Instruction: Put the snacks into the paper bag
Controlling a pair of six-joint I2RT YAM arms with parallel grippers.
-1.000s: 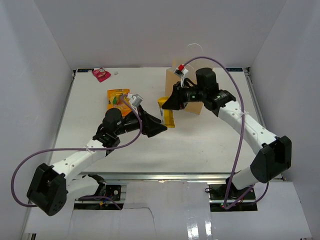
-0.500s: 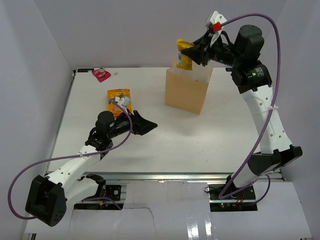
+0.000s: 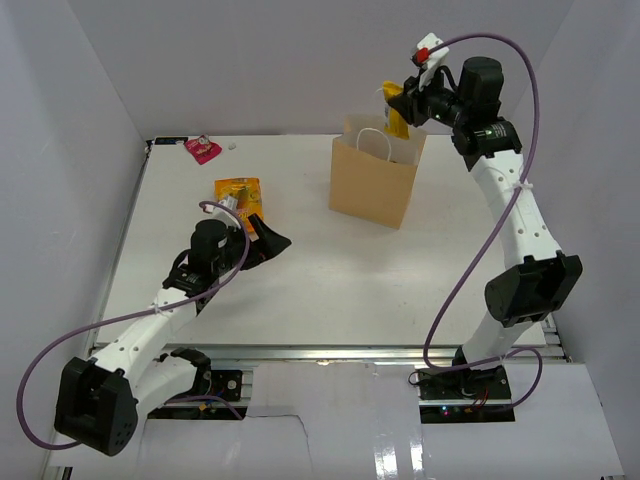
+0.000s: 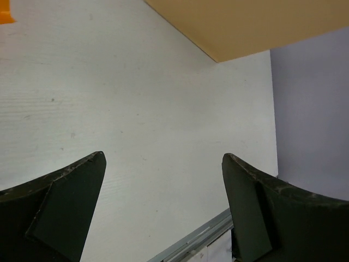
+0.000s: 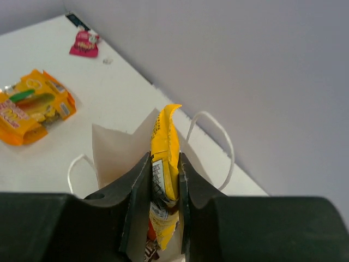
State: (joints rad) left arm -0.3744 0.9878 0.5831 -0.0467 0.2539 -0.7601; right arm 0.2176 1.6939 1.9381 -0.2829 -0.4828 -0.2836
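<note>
The tan paper bag (image 3: pixel 372 188) stands upright at the table's back middle, its white handles up. My right gripper (image 3: pixel 402 100) hangs above its far right rim, shut on a yellow-white packet (image 3: pixel 394 108). In the right wrist view that packet (image 5: pixel 165 131) stands on edge between the jaws of the right gripper (image 5: pixel 163 157), over the bag's open mouth (image 5: pixel 117 153); a dark bar (image 5: pixel 148 250) shows inside. My left gripper (image 3: pixel 272 241) is open and empty, just near of the large orange pouch (image 3: pixel 238 195). A magenta packet (image 3: pixel 203 149) lies at the far left.
White walls close in the table on three sides. In the left wrist view the open left gripper (image 4: pixel 163 157) looks over bare table to the bag's base (image 4: pixel 245 22) and the near metal edge (image 4: pixel 196 240). The orange pouch (image 5: pixel 32 106) and the magenta packet (image 5: pixel 84 43) lie left of the bag.
My right arm has lifted the yellow-white packet from in front of the bag to above its mouth. My left gripper has opened wider and drawn back left towards the orange pouch.
</note>
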